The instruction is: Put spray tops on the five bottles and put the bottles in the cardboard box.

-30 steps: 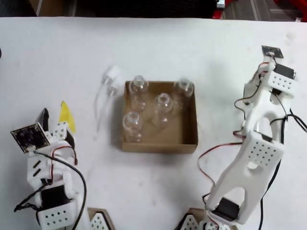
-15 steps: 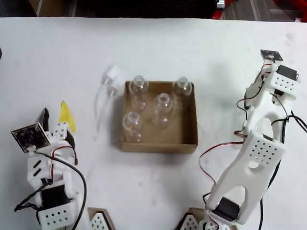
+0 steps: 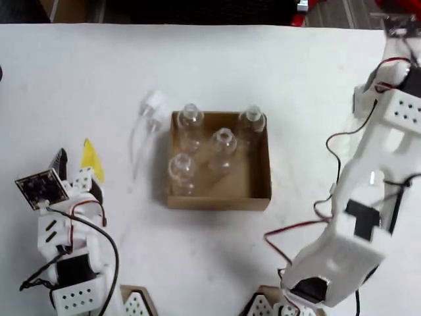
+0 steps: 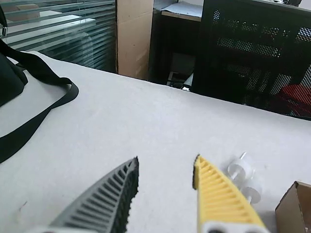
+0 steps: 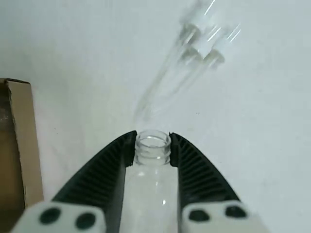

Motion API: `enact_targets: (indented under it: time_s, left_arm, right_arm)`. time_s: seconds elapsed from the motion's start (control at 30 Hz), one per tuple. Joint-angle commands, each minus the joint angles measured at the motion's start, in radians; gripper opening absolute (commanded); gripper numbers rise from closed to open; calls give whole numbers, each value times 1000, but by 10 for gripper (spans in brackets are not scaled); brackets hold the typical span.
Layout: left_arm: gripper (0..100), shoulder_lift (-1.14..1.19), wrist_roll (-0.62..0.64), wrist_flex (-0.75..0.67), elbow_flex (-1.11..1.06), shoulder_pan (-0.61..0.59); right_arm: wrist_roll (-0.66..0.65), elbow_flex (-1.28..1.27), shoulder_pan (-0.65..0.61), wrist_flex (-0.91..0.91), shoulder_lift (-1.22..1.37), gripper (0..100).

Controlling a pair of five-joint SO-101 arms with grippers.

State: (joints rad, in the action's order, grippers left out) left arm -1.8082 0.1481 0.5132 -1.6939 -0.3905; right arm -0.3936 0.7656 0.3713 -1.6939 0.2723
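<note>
Our right pincer [image 5: 152, 141], pinching a bottle [image 5: 151, 187] by the neck, has just swung up off the counter [image 3: 197, 66], so capping can follow; our left pincer [image 4: 165, 172] sits spread

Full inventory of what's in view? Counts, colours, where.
brown cardboard box: one, brown, mid-table.
clear plastic bottles: four, clear, no tops, standing in the box.
fifth bottle: one, clear, no top, in the right gripper.
white spray tops: small cluster, count unclear, white with clear tubes, on the table beside the box.
black bag strap: one, black, on the table.
white table: one, white.
left gripper: yellow and dark grey fingers, open, above the table.
right gripper: black fingers, shut on the fifth bottle's neck.
</note>
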Motion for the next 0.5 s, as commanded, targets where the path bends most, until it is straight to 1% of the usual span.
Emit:
enact_targets:
  time_s: [0.0, 0.13, 0.23, 0.3, 0.37, 0.47]
  left_arm:
    - [181, -4, -8, 3, 3, 10]
    - [181, -4, -8, 3, 3, 10]
    - [181, -4, -8, 3, 3, 10]
    - [181, -4, -8, 3, 3, 10]
    - [181, -4, -8, 3, 3, 10]
    - [181, -4, -8, 3, 3, 10]
  right_arm:
    - [-8, -55, -16, -27, -242, 16]
    - [-9, -261, -82, -15, -463, 16]
    - [-9, -439, -157, 61, -630, 16]
    - [-5, -560, -194, 148, -742, 16]
    - [54, -683, -222, 271, -852, 16]
    - [207, -853, -260, 460, -1009, 16]
